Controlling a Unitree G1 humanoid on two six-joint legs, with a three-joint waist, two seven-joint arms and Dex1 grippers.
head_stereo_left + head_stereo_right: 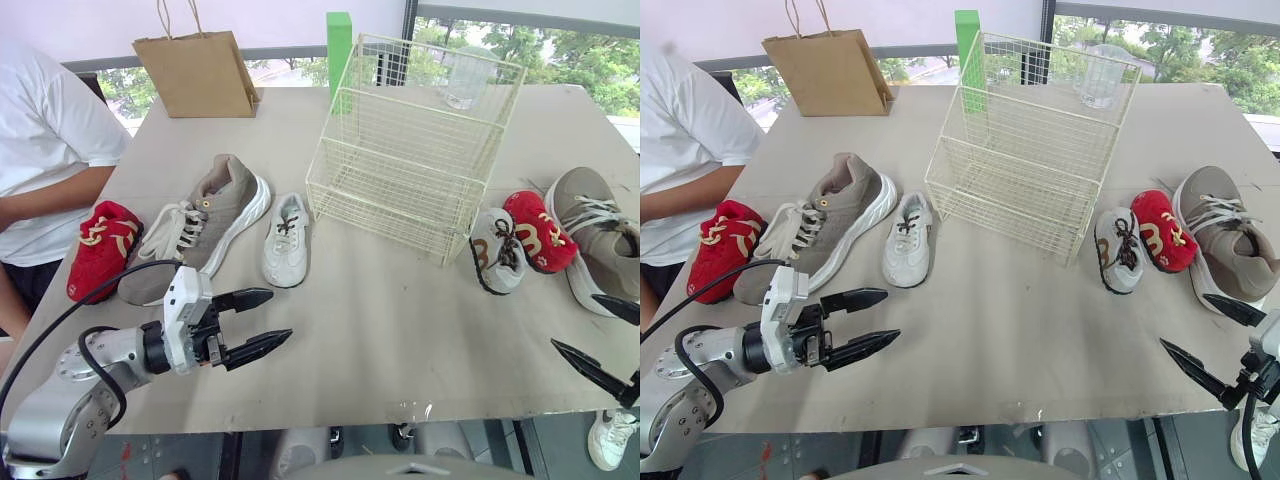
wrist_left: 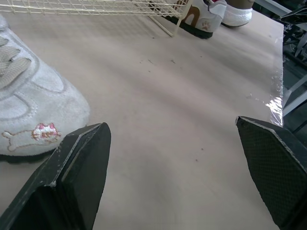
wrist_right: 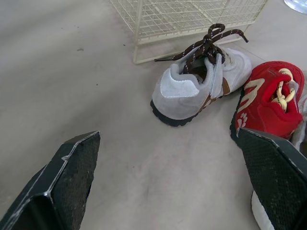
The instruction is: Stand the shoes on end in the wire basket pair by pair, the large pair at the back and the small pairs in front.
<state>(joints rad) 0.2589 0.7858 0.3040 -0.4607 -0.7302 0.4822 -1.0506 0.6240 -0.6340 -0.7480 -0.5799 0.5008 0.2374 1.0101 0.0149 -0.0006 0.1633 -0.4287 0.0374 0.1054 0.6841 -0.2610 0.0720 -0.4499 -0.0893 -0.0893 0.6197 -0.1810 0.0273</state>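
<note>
No shoe is in the wire basket (image 1: 400,190) yet; it stands empty toward the far edge of the table (image 1: 400,330), so I judge the large pair goes first. From the left edge inward lie a small red shoe (image 1: 100,250), one large grey shoe (image 1: 215,215) and a small white shoe (image 1: 287,240). Right of the basket lie a small grey shoe with brown laces (image 1: 495,250), the other red shoe (image 1: 538,232) and the second large grey shoe (image 1: 595,225) by the right edge. I would have each arm take its own large shoe at the heel collar, tip it toe-down and set it against the basket's back wall. My left gripper (image 1: 280,315) hovers at the front edge just short of the white shoe, fingers spread wide, holding nothing. My right gripper (image 1: 1185,320), near the front right corner, is equally wide apart and empty.
</note>
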